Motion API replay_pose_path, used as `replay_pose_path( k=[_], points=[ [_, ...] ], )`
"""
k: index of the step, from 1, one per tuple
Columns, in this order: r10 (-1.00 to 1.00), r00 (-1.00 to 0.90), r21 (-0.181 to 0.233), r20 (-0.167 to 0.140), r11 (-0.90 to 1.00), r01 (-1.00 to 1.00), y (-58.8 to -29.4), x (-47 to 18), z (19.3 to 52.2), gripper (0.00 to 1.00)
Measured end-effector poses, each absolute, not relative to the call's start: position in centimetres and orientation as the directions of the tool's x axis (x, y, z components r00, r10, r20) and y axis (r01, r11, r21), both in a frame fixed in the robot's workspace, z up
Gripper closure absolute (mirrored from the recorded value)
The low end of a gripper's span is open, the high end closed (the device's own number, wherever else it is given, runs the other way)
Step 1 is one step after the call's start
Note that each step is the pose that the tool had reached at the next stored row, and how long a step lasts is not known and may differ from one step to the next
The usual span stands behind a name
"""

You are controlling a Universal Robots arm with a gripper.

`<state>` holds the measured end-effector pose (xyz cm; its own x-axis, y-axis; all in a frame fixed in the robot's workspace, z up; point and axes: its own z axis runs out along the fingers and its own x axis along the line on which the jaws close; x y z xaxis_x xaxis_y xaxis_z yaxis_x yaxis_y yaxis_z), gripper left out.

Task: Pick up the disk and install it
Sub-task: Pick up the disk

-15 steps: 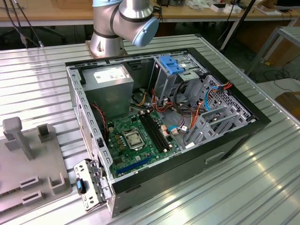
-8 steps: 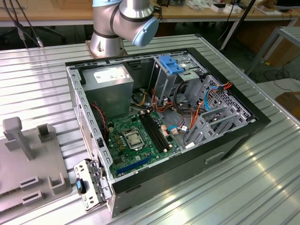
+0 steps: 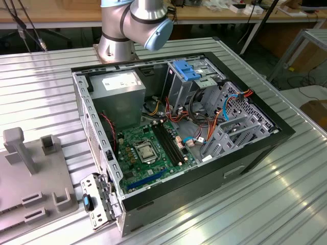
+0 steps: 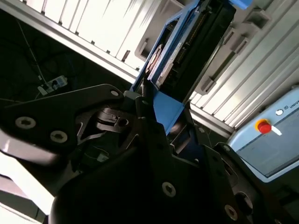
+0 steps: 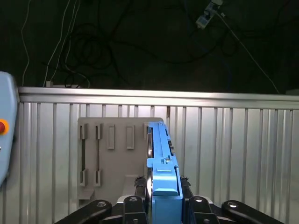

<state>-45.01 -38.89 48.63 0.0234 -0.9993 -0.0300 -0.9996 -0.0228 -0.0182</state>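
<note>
**Gripping the disk: pick-up done, install not yet done**

In the exterior view, the open computer case [image 3: 173, 122] lies on the ribbed metal table [image 3: 265, 204] with its motherboard [image 3: 148, 148] exposed. A light blue bracket [image 3: 185, 70] sits over the drive cage at the far side. A grey fixture [image 3: 30, 173] stands on the table at the exterior view's left, close beside the case. The arm's base [image 3: 120, 30] rises behind the case.

In the first wrist view, the disk [image 5: 161, 154] stands edge-on in the gripper [image 5: 162, 183]. The jaws are clamped on it, one on each flat side, with its blue rail facing the camera. Beyond the disk lie the grey fixture [image 5: 112, 154] and the ribbed table, with a pale blue pendant [image 5: 5, 135] and its red button off to one side. The case is not under the disk here, so I judge that the disk has been picked up but not brought to its bay.

In the second wrist view, the disk [image 4: 187, 42] juts out from the dark fingers [image 4: 152, 135], its grey body framed in blue. The angle is steep, so I can only say it seems to hang clear of the fixture rather than rest in it. The pendant [image 4: 266, 135] lies nearby on the table. The pick-up looks done, and the whole install remains.
</note>
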Motion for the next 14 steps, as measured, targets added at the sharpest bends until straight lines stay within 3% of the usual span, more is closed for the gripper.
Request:
replay_pose_path(
  k=[3, 14],
  points=[
    [-0.999, 0.023, -0.018, -0.03, -0.023, -1.0, -38.9, -45.0, 51.0, 0.63],
    [-0.999, 0.023, -0.018, -0.03, -0.023, -1.0, -38.9, -41.3, 51.1, 0.63]
  ],
)
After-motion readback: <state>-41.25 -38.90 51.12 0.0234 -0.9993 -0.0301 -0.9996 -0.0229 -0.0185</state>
